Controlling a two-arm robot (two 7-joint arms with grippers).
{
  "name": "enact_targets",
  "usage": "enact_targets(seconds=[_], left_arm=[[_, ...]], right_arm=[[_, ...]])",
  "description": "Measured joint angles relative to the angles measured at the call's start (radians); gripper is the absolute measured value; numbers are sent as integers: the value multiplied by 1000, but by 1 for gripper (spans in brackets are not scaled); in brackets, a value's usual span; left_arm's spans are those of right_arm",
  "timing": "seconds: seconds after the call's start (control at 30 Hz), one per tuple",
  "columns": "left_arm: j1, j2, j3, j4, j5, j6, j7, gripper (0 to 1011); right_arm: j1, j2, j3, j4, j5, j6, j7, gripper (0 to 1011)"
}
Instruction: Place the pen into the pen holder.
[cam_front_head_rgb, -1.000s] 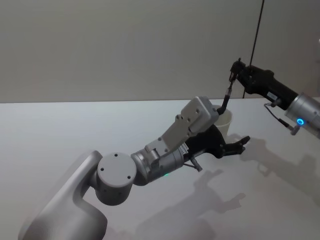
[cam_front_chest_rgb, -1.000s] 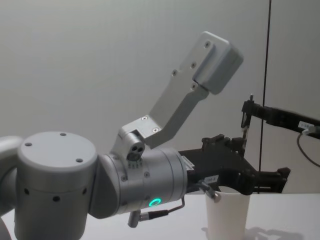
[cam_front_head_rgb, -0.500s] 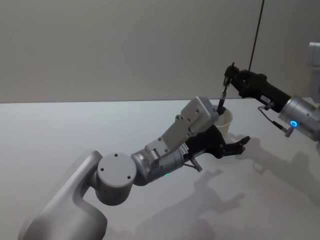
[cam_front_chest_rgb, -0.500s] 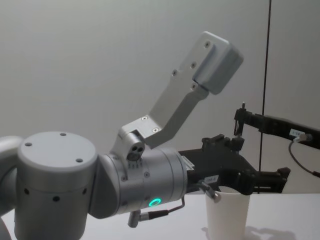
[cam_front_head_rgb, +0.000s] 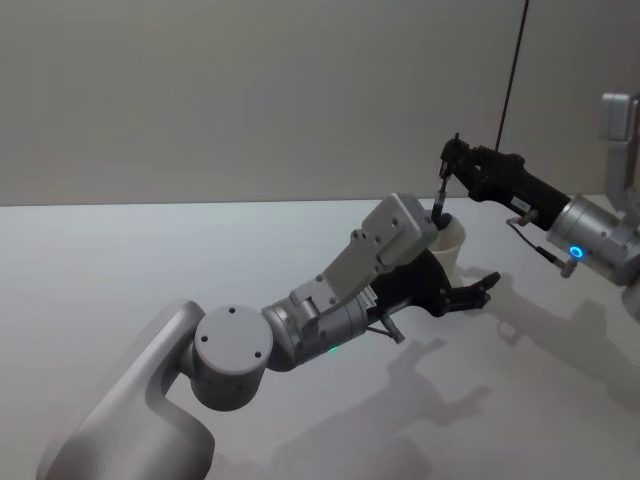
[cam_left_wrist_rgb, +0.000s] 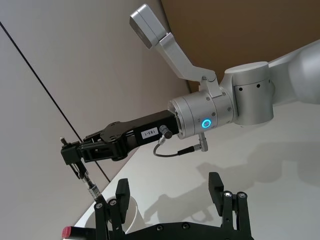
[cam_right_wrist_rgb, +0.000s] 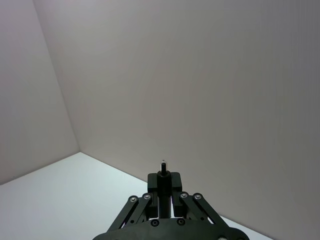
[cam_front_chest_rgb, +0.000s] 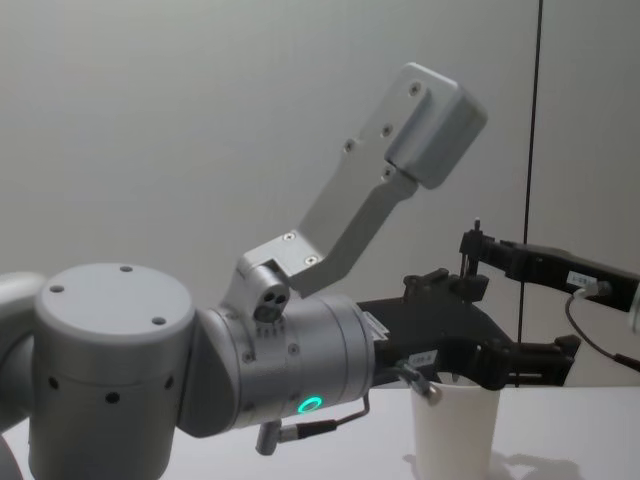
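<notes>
Pen (cam_front_head_rgb: 441, 196) hangs near-upright from right gripper's (cam_front_head_rgb: 447, 160) pinching fingers, tip entering the pen holder (cam_front_head_rgb: 449, 247), with left gripper's (cam_front_head_rgb: 462, 295) spread fingers beside it.

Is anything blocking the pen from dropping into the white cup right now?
Nothing visible blocks it. The right tool holds the pen upright over the pen holder, its lower end at the rim. The left tool sits open beside the cup, not across its mouth.

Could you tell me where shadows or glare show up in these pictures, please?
Head view: soft arm shadows fall on the table toward the right, no glare. Chest view: the cup throws a faint shadow rightward. Left wrist view: the right gripper and its arm shadow the white tabletop. Right wrist view: even light, no shadows.
</notes>
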Motion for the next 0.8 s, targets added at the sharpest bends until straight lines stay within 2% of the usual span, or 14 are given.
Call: enact_targets(seconds=[0.23,0.37,0.4,0.57,0.6,0.7,0.73,0.8], left_arm=[[0,0,0,0,0,0,0,1004],[0,0,0,0,0,0,0,1004],[0,0,0,0,0,0,0,1004],[0,0,0,0,0,0,0,1004],[0,0,0,0,0,0,0,1004],[0,0,0,0,0,0,0,1004],[0,0,0,0,0,0,0,1004],[0,0,0,0,0,0,0,1004]], right_arm=[[14,-9,-12,38,-6,-28,-10,154],[19,-12,-17,50,-7,-38,-14,219],[20,-13,-19,57,-7,-42,-16,280],[25,-17,-24,72,-8,-52,-21,404],[27,-18,-25,76,-8,-54,-23,473],[29,-19,-26,81,-8,-58,-25,531],[29,-20,-27,84,-7,-60,-27,601],[31,-21,-27,88,-7,-62,-28,654]])
